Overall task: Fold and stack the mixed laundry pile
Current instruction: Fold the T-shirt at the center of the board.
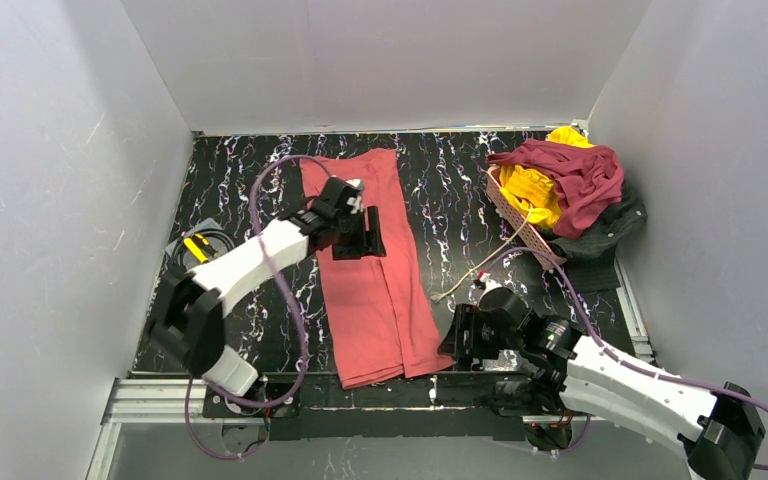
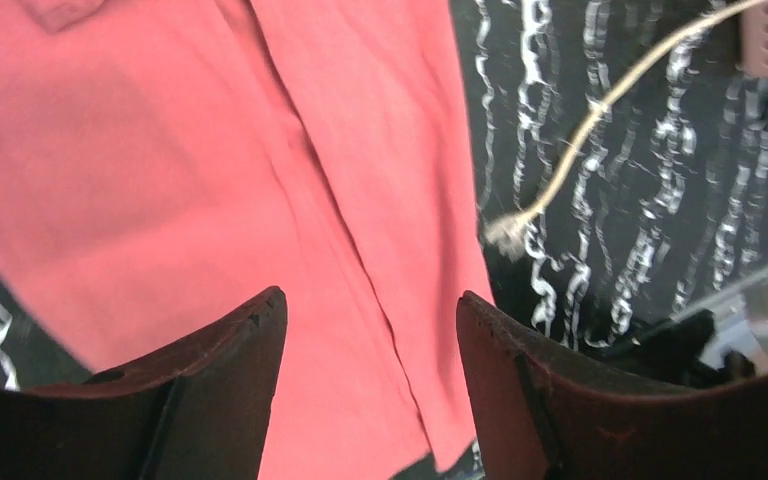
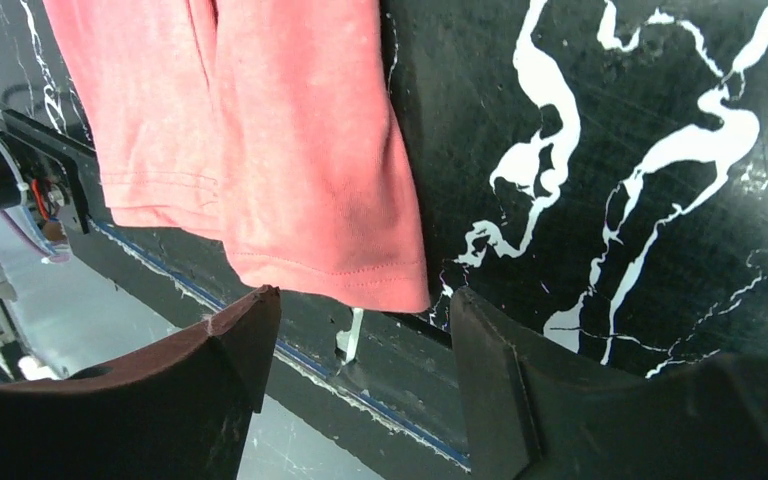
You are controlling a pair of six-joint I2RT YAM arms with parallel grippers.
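At the left, the left gripper (image 1: 358, 232) passes over the upper middle of the salmon-red garment (image 1: 375, 270). Its jaws are apart with nothing between them, and its wrist view shows flat cloth and some bare table beyond the two fingers (image 2: 210, 370). Moving quickly above the body of the cloth rather than at an edge, it seems on its way to re-grasp, not to carry.

The garment lies as a long strip down the middle of the black marbled table (image 1: 230, 190), one long side lapped over the other (a ridge runs down it in the left wrist view). Its lower hem reaches the table's near edge. The lengthwise fold looks done. A crosswise fold probably remains, and I judge that to be the step in hand.

Just right of that hem, the right gripper (image 1: 460, 335) sits low by the cloth's near right corner, jaws likewise apart and empty. The corner shows just ahead of the gap, unpinched, so the position suits taking it for the next fold.

Farther right, the thin cream cord (image 1: 480, 265) trails loose toward the pink lattice basket (image 1: 520, 215). In the back right corner the bright yellow garment (image 1: 530, 190), dark maroon garment (image 1: 575, 170) and charcoal-black garment (image 1: 605, 235) lie heaped on and around the basket. They are unfolded and well apart from the folding space.
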